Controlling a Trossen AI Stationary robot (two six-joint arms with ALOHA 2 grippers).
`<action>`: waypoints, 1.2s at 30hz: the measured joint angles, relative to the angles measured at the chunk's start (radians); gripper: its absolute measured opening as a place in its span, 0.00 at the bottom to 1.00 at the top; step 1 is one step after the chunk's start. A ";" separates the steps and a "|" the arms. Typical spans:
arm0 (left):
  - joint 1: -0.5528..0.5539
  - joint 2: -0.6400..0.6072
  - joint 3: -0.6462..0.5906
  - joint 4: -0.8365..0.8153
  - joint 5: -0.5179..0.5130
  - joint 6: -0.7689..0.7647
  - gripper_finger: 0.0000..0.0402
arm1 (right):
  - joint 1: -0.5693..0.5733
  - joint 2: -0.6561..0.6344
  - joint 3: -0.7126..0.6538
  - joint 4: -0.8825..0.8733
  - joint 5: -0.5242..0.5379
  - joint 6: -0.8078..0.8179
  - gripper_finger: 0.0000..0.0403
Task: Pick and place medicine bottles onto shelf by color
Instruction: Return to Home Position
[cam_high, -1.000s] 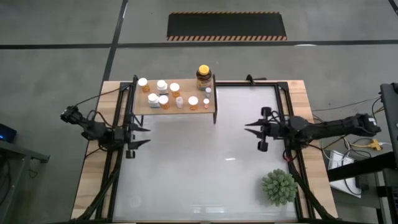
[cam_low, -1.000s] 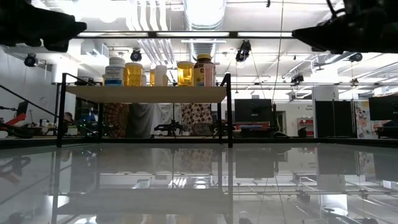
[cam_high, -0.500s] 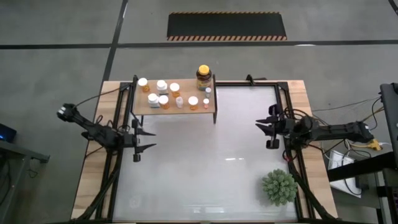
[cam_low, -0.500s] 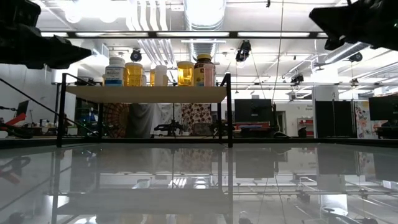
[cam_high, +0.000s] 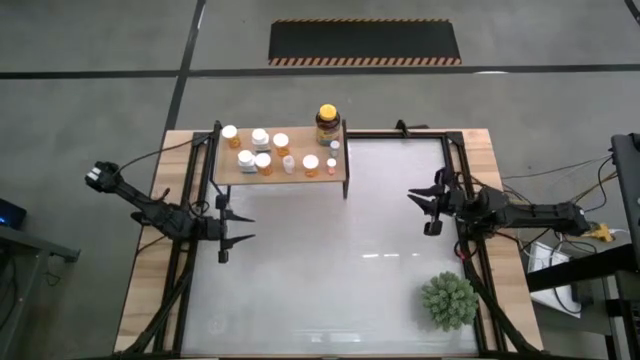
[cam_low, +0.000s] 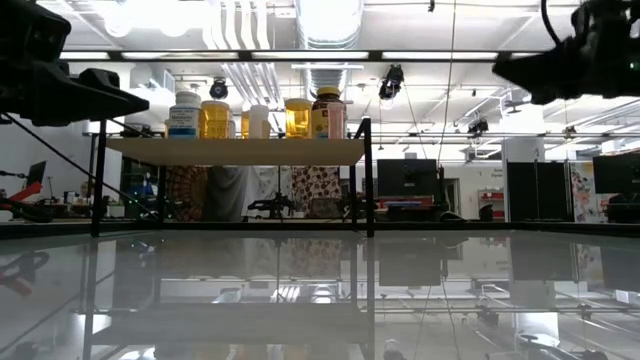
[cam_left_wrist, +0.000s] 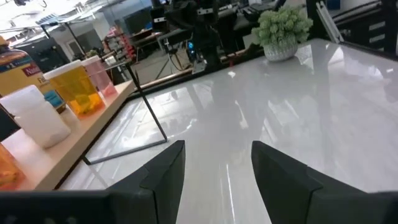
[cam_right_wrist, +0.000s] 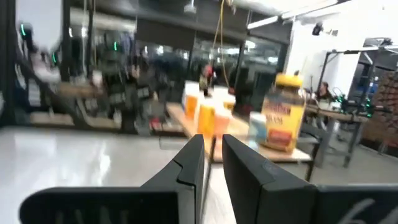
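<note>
All the medicine bottles (cam_high: 265, 155) stand on the light-wood shelf (cam_high: 300, 178) at the table's far side; it rests on thin black legs. They are white and orange, and the yellow-capped amber jar (cam_high: 327, 122) is at the shelf's right far corner. The low view shows them in a row (cam_low: 215, 118) on the board (cam_low: 235, 150). My left gripper (cam_high: 238, 228) hovers open near the table's left side, nearer than the shelf, holding nothing. My right gripper (cam_high: 412, 197) hovers by the right side with only a narrow slit between its fingers (cam_right_wrist: 189, 162), facing the jar (cam_right_wrist: 283, 115).
A spiky green plant (cam_high: 447, 300) sits at the table's near right corner, also in the left wrist view (cam_left_wrist: 283, 28). A black frame runs along the table's left and right sides. The white tabletop (cam_high: 330, 270) between the two grippers is bare.
My left gripper has moved a little toward the table's middle and near edge and has come lower. My right gripper has drawn back toward the table's right edge. The bottles and the shelf have stayed where they were.
</note>
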 joint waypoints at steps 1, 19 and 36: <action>0.000 0.006 0.000 0.001 0.000 0.000 0.42 | 0.000 -0.021 0.000 -0.046 0.001 -0.019 0.12; 0.000 0.099 -0.001 0.002 -0.002 0.000 0.42 | -0.055 -0.102 -0.001 -0.241 -0.015 0.019 0.12; 0.000 0.158 -0.002 0.002 -0.001 0.000 0.42 | -0.055 -0.059 -0.002 -0.240 -0.015 0.021 0.12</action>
